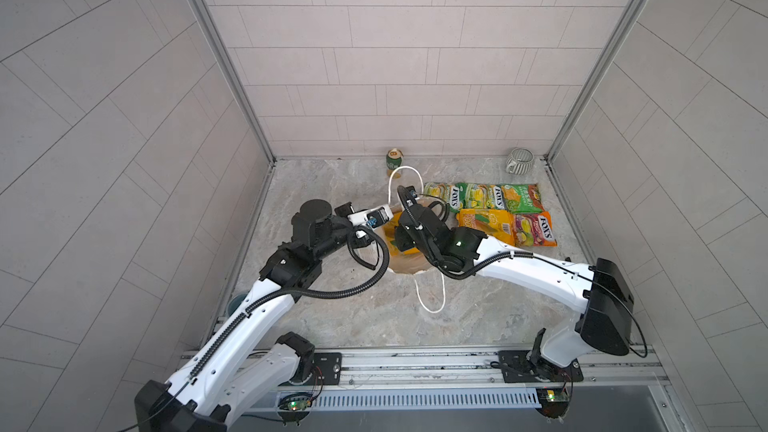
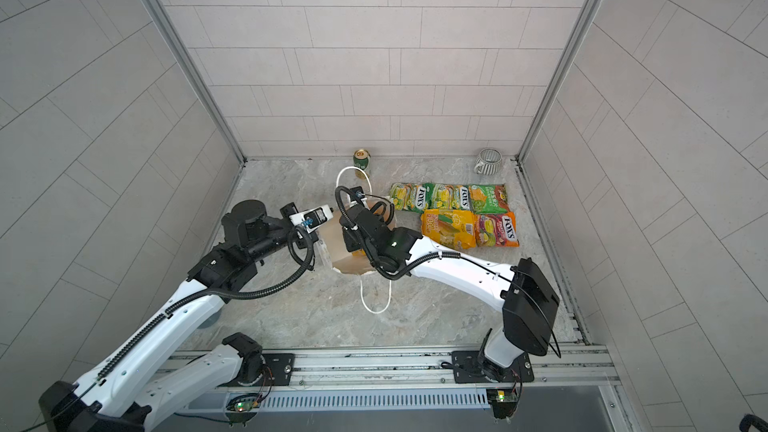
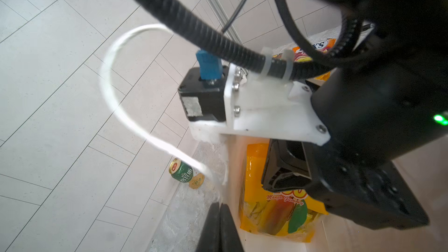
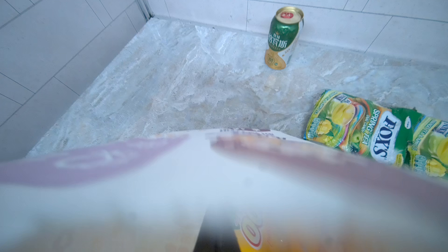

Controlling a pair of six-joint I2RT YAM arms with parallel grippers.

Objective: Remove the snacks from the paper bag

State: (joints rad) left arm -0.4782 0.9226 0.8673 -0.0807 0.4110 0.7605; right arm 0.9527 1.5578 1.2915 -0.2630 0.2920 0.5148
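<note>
– Five snacks [image 1: 486, 224] lie flat on the counter [image 1: 332, 317], right of the paper bag [image 2: 336, 243]: three green in a row, with a yellow one and an orange-red one in front. Where is the sixth?

– Inside the bag. The yellow packet [image 3: 274, 214] sits within its walls, and the right claw [image 4: 213, 241] is down in the mouth at the packet's upper edge.

– Has it got hold?

– Its jaws are together, but I cannot tell whether the film sits between them; the arm hides that from above.

– And the left claw [image 3: 219, 226]?

– Closed too, apparently pinched on the bag's rim on the left side, which holds the mouth wide.

– So this is the last pull.

– I'd say so. The next move calls for a straight lift, clear of the rim and the raised cord handle [image 3: 104, 73]. After that it is a carry right to the counter beside the others. The left claw should hold firm, or the light bag may ride up with the packet.
</note>
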